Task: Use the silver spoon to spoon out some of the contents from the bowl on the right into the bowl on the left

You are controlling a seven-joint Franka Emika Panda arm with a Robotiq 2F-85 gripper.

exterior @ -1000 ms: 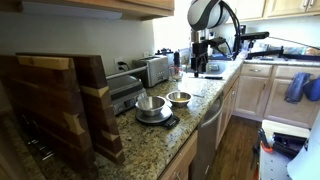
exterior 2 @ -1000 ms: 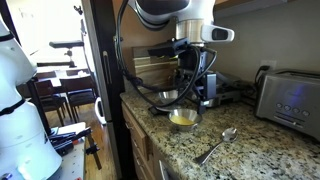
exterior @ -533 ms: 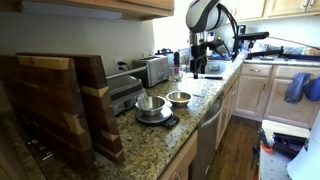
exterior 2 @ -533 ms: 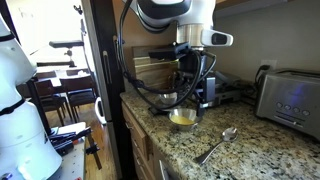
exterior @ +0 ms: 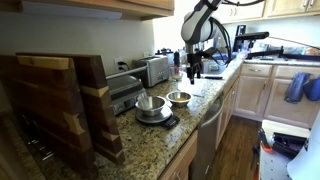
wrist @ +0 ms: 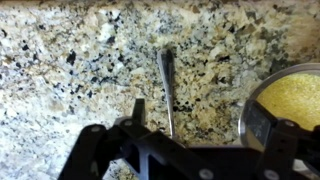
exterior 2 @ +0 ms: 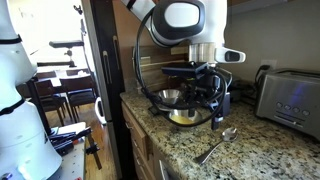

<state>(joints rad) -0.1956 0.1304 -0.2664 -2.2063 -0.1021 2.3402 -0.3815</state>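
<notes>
The silver spoon lies on the granite counter, bowl end toward the toaster; in the wrist view its handle runs down toward my jaws. The bowl with pale yellow contents sits just beside it, and its rim shows at the right of the wrist view. The other steel bowl stands on a small scale. My gripper hangs open above the counter, between the yellow bowl and the spoon. In the wrist view the gripper straddles the spoon's handle end, holding nothing.
A toaster stands behind the spoon. Tall wooden cutting boards lean at the counter's near end. A black scale carries the empty bowl. The counter's front edge runs close to the bowls.
The arm has shifted a little and come lower. The jaws stayed open. Bowls and spoon have not moved.
</notes>
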